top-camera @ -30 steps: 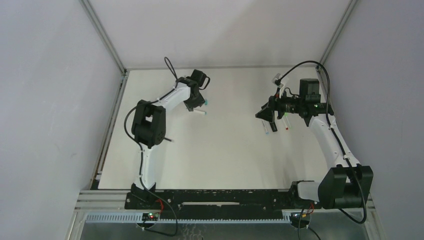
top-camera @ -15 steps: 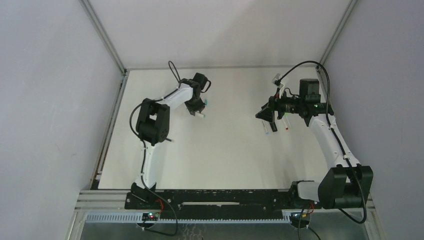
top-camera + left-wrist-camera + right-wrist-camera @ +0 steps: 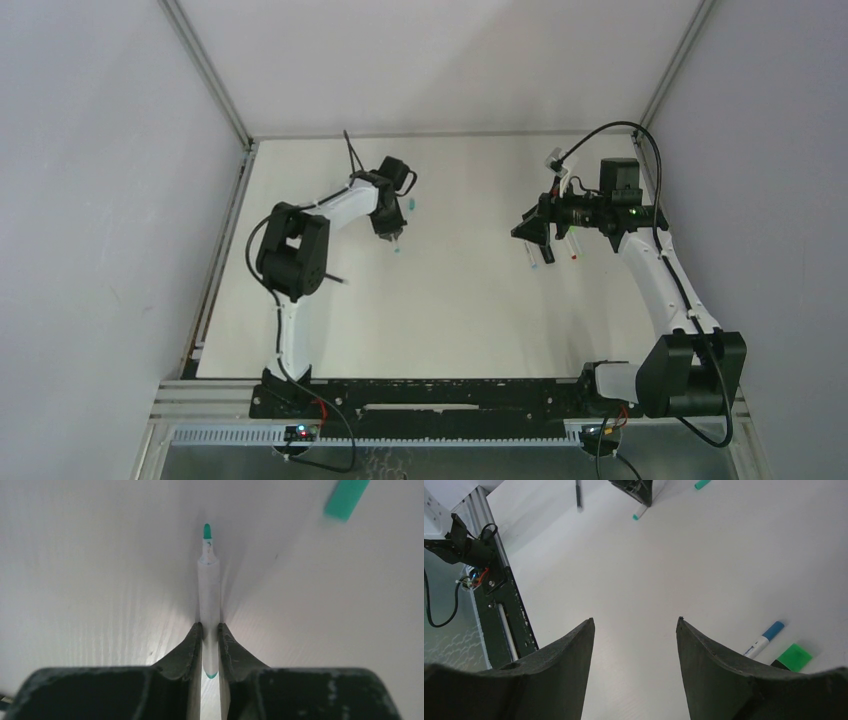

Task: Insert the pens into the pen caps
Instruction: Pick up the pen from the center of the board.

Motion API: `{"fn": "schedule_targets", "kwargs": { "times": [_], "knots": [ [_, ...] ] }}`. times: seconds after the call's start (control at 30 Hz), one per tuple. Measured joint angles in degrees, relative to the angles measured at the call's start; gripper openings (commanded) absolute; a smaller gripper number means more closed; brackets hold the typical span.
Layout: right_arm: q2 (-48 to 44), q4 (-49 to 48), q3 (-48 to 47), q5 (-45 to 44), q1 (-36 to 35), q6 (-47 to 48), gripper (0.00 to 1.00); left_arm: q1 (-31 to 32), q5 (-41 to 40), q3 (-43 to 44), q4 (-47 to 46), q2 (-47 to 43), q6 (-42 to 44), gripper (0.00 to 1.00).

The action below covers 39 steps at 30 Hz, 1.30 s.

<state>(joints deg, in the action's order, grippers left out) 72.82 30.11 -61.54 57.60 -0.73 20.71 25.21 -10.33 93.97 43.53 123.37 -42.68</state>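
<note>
A white pen with a teal tip lies on the table, and my left gripper is shut on its rear end, both fingers pressed against the barrel. From above, this gripper points down at the back left, with the pen's rear end poking out toward the front. A teal pen cap lies apart, beyond and to the right. My right gripper hangs open above bare table with nothing between its fingers. A blue-tipped pen and a bright green cap lie to its right.
A thin black pen lies beside the left arm's elbow. More white pens lie under the right gripper, one of them red-tipped. Grey walls enclose the table, and the black base rail runs along its near edge.
My left gripper has closed its jaws onto the teal-tipped pen, and the pen has swung from lying sideways to pointing toward the back. The right arm has not moved.
</note>
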Motion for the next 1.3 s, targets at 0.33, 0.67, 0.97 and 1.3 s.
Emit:
{"fn": "schedule_targets", "kwargs": {
  "times": [0.33, 0.67, 0.97, 1.3],
  "knots": [
    [0.22, 0.15, 0.90, 3.19, 0.00, -0.24, 0.67, 1.70, 6.49, -23.41, -13.64, -14.97, 11.37, 0.09],
    [0.24, -8.35, 8.11, 7.04, -1.62, -6.62, 0.67, 8.33, 8.66, -42.80, -29.14, -30.25, 15.56, 0.03],
    [-1.03, -28.28, 18.29, 9.77, -4.94, -20.31, 0.68, 13.22, 13.18, -53.31, -53.57, -40.09, 12.81, 0.02],
    [0.46, -47.58, 23.17, 8.96, -8.22, -36.13, 0.74, 21.29, 18.51, -55.78, -76.94, -39.21, 5.99, 0.02]
  ]
}}
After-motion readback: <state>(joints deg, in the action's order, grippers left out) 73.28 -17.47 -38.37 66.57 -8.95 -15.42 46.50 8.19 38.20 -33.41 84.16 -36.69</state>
